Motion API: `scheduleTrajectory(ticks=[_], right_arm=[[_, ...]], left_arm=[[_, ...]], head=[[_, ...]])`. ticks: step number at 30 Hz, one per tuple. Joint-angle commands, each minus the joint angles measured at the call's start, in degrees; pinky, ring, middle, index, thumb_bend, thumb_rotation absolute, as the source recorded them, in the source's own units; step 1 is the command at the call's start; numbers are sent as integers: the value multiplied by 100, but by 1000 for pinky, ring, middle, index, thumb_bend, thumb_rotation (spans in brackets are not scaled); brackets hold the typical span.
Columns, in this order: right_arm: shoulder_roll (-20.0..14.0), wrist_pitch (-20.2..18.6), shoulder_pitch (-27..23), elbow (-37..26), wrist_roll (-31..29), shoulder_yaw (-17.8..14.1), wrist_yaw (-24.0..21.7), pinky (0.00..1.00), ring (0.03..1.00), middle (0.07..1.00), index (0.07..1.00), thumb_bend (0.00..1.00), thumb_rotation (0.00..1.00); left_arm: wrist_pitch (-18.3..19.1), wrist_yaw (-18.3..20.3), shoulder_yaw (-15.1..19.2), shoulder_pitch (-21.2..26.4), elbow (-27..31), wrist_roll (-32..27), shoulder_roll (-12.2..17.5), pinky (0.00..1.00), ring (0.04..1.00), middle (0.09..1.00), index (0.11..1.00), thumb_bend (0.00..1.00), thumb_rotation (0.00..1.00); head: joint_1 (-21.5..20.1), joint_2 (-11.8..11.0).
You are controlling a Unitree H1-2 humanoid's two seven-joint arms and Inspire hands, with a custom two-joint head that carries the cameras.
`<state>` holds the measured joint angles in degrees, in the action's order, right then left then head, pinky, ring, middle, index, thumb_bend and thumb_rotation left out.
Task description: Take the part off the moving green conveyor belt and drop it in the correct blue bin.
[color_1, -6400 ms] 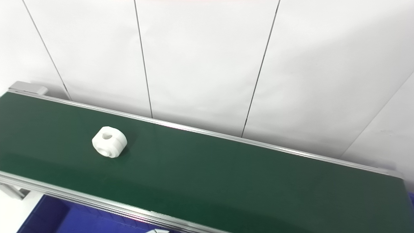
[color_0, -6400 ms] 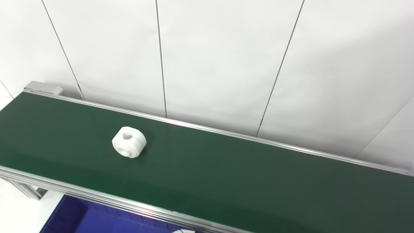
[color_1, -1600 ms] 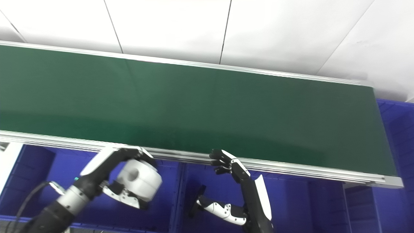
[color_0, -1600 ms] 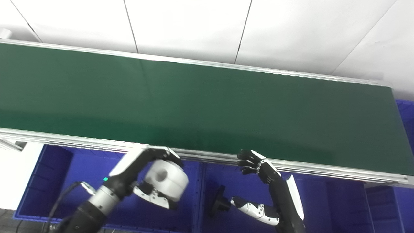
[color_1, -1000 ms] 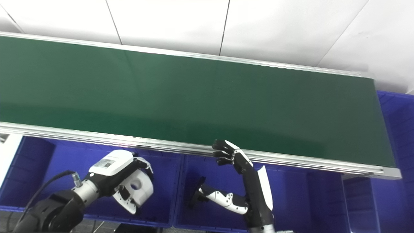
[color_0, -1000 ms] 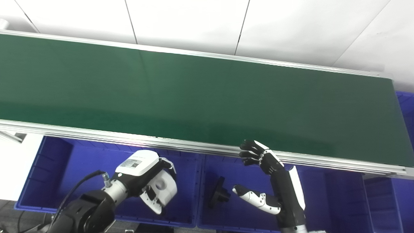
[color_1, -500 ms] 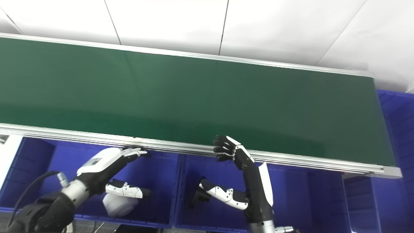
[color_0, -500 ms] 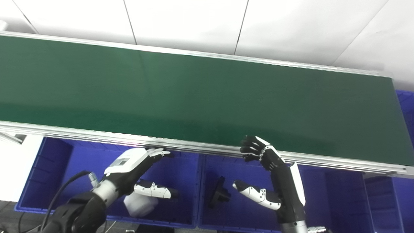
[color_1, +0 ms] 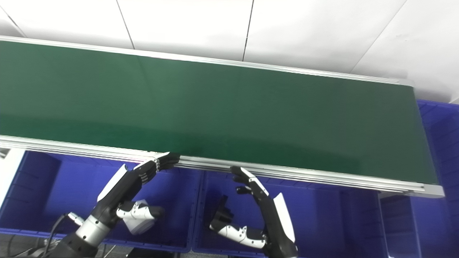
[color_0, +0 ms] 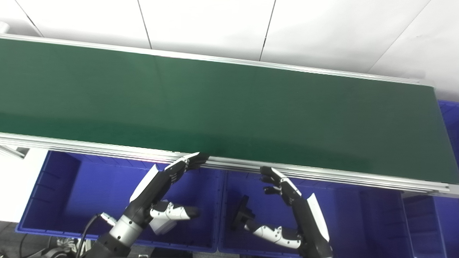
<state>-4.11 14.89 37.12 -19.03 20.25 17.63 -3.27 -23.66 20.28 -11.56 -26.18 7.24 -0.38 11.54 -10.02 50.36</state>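
The white ring-shaped part (color_0: 163, 226) lies on the floor of the left blue bin (color_0: 71, 190), partly hidden behind my left thumb. My left hand (color_0: 154, 190) is open and empty above it, fingers stretched up to the conveyor's near rail. My right hand (color_0: 297, 215) is open and empty over the middle blue bin (color_0: 351, 215), fingertips just below the rail. The green conveyor belt (color_0: 229, 107) carries nothing.
A black part (color_0: 242, 215) lies in the middle bin beside my right thumb. A divider wall separates the left and middle bins. Another blue bin (color_0: 450, 114) shows past the belt's right end. A white panelled wall stands behind the belt.
My left hand let go of the white part, which now rests in the left bin, and its fingers stretched up to the rail. My right hand sank a little below the rail.
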Motion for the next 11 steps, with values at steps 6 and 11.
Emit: scheduleTrajectory(ticks=[6,11], right_arm=[[58,-180,33,-109,51,95,-3,753,846,885,873,783,172],[63,-232,0,-31,126,111,23,746,844,892,882,781,186]], left_arm=[[-316,38,68,-133,-75,-621,-29,846,873,850,795,891,437],[-323,128,91,-134,-172,-816,-25,830,854,838,787,883,405]], head=[[-48,-46],[-74,-143]])
